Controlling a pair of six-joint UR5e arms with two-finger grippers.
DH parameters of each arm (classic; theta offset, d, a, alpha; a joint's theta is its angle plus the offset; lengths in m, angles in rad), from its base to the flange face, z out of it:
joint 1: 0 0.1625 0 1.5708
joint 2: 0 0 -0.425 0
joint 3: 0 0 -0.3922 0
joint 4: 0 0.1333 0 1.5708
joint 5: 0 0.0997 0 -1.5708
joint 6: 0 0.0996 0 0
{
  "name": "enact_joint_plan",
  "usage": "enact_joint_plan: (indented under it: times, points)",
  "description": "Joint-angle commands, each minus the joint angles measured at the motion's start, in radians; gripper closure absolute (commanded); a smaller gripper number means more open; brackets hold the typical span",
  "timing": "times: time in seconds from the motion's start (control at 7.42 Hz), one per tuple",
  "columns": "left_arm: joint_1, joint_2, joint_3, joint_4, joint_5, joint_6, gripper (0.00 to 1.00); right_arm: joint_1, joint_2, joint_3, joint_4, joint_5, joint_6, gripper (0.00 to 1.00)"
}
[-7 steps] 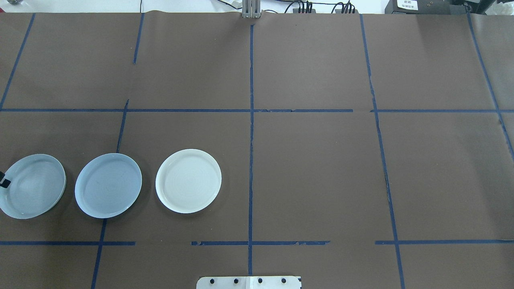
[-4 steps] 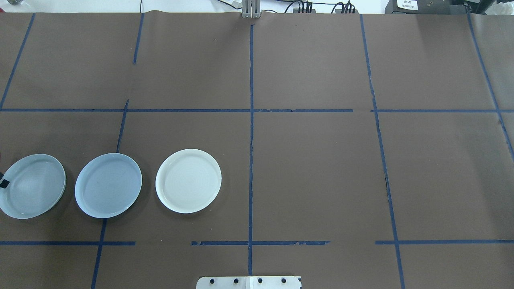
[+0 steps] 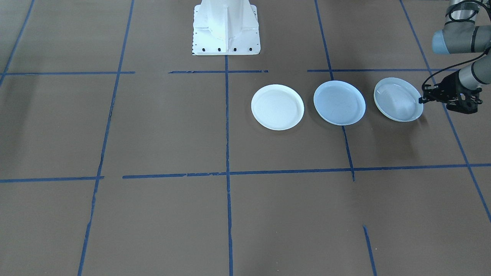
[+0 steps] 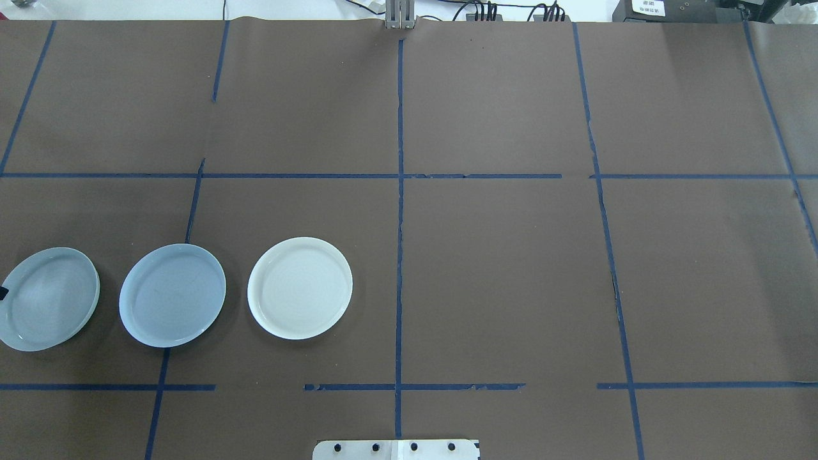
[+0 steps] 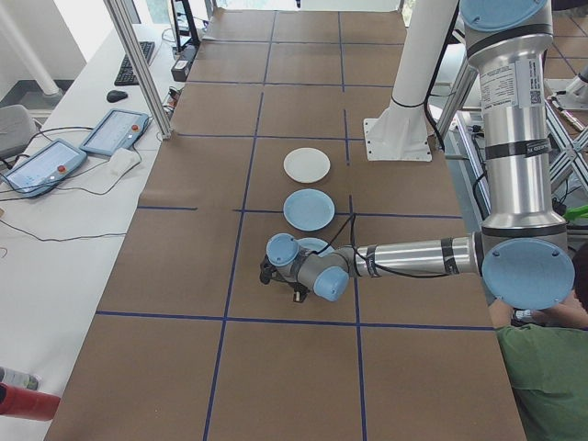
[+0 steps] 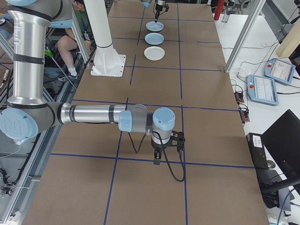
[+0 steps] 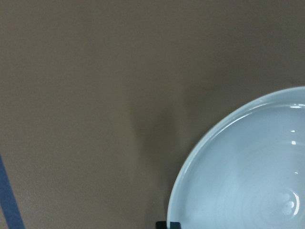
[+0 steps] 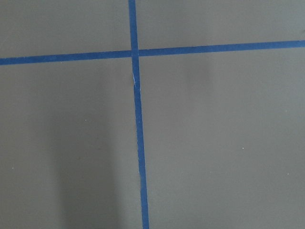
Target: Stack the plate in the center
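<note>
L gripper [image 3: 422, 100] pinches outer rim of glossy ringed plate [image 3: 398, 99], tilted up — lift underway by look; next: carry over matte centre plate [image 3: 339, 102], lower flat; R gripper [image 6: 157, 161] fingers: can't tell.

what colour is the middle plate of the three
Plain pale blue with a matte face; the middle plate shows best in the overhead exterior view.

Brown table [image 4: 511, 287] w/ blue tape grid [image 4: 399, 255], white side bench [image 5: 55, 230]
</note>
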Motion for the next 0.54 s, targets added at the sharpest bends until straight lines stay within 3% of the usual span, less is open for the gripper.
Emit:
enact_joint_plan:
  times: [0.0,0.27,0.4]
  points:
    - [-0.016,0.003,-0.003,0.009,-0.006,0.064,1.00,0.000,0.000,0.000,0.000,0.000,0.000,0.00]
    - [-0.091,-0.003,-0.032,0.012,-0.139,0.065,1.00,0.002,0.000,0.000,0.000,0.000,0.000,0.00]
    - [-0.093,-0.002,-0.064,0.017,-0.170,0.055,1.00,0.000,0.000,0.000,0.000,0.000,0.000,0.00]
